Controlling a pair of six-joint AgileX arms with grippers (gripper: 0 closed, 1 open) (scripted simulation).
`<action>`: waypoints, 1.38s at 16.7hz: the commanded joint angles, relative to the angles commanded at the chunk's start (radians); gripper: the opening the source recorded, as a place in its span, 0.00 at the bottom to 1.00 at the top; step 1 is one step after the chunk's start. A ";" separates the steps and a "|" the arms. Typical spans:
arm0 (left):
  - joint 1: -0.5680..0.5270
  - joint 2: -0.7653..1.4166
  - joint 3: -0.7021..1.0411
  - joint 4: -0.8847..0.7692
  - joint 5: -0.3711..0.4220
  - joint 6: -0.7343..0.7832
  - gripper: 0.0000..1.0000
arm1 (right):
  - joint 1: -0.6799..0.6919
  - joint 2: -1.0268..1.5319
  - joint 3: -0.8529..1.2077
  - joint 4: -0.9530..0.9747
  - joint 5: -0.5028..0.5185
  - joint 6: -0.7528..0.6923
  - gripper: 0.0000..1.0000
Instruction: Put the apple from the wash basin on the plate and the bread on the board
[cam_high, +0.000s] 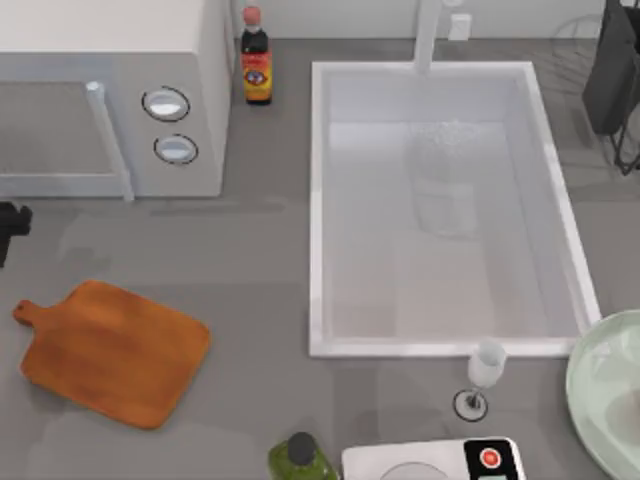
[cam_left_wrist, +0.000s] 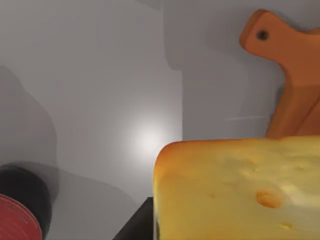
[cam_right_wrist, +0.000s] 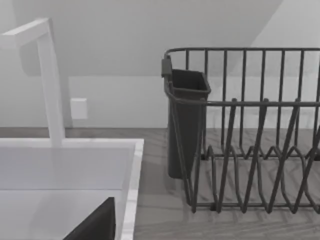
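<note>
The golden-yellow bread (cam_left_wrist: 235, 190) looms close in the left wrist view, with a dark finger (cam_left_wrist: 136, 227) of my left gripper (cam_high: 8, 228) against its side. That gripper sits at the table's far left edge, above the board's handle (cam_left_wrist: 267, 35). The orange-brown board (cam_high: 112, 350) lies flat at the front left. The white wash basin (cam_high: 318, 200) fills the middle. The mint-green plate (cam_high: 590, 385) lies at the front right edge. The apple is out of view. My right gripper (cam_high: 612, 75) hangs short of the basin's far corner, facing it and the rack, one finger (cam_right_wrist: 95, 225) showing, nothing held.
A grey-white microwave (cam_high: 110, 90) and a dark sauce bottle (cam_high: 256, 60) stand at the back left. A wire dish rack (cam_right_wrist: 250, 130) stands at the back right. A wine glass (cam_high: 482, 375), a green bottle (cam_high: 300, 455) and a white device (cam_high: 430, 460) line the front. A red round thing (cam_left_wrist: 15, 220) sits below the left wrist.
</note>
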 joint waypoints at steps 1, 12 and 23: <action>-0.011 0.005 0.002 0.001 -0.001 -0.060 0.00 | 0.000 0.000 0.000 0.000 0.000 0.000 1.00; -0.165 0.048 -0.010 0.030 -0.011 -0.948 0.00 | 0.000 0.000 0.000 0.000 0.000 0.000 1.00; -0.295 0.036 -0.058 0.088 -0.019 -1.710 0.00 | 0.000 0.000 0.000 0.000 0.000 0.000 1.00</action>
